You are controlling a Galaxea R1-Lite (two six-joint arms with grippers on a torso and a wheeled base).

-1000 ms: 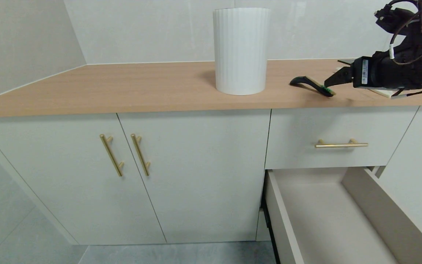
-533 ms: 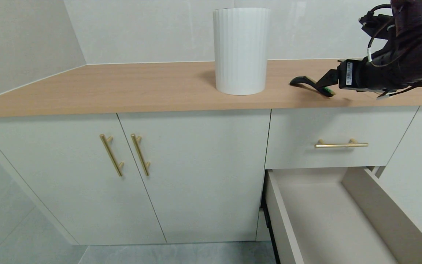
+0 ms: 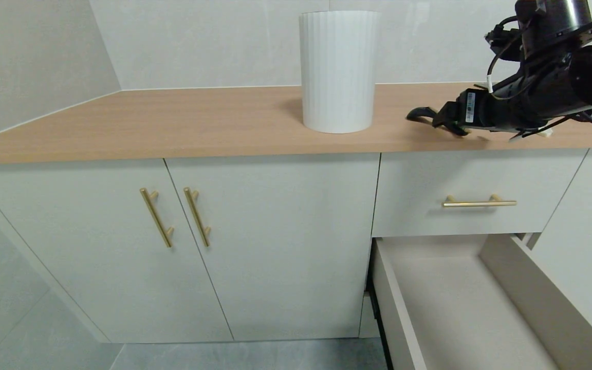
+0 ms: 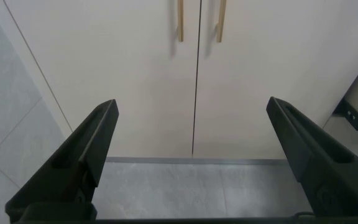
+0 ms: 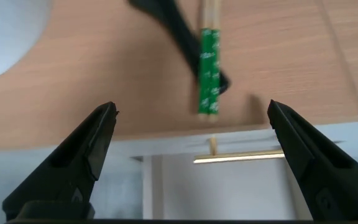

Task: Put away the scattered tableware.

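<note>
Left pincer [image 4: 191,118]: jaws spread wide, nothing between them, facing the foot of the cabinet doors [image 4: 194,81] and the grey floor [image 4: 185,186].

Lower right of the head view, nearest: a drawer [image 3: 532,288] stands pulled out, with a bare pale interior. Directly above it is a shut drawer front [image 3: 476,169] with a horizontal brass handle [image 3: 478,203]. To its left, in the middle of the frame, the two cabinet doors are shut, each with a slanted-looking brass bar handle [image 3: 156,217] beside the centre seam.

Above these runs the wooden surface [image 3: 198,121], from left edge to right edge.

Upper right, near the front edge of the surface: a black spoon [image 3: 419,114] lies flat. The right wrist view shows a pair of chopsticks [image 5: 209,68] in a green sleeve lying across the spoon's handle, touching it.

Right pincer [image 3: 442,119]: low over the surface at this tableware. From its own camera the jaws are wide apart and grip nothing, and the spoon and chopsticks sit just ahead, between the lines of the two fingers [image 5: 98,137].

Farther back, left of the spoon and well apart from it: a tall white ribbed cylindrical vessel [image 3: 338,72], upright on the surface, with the pale tiled wall [image 3: 198,41] behind.
</note>
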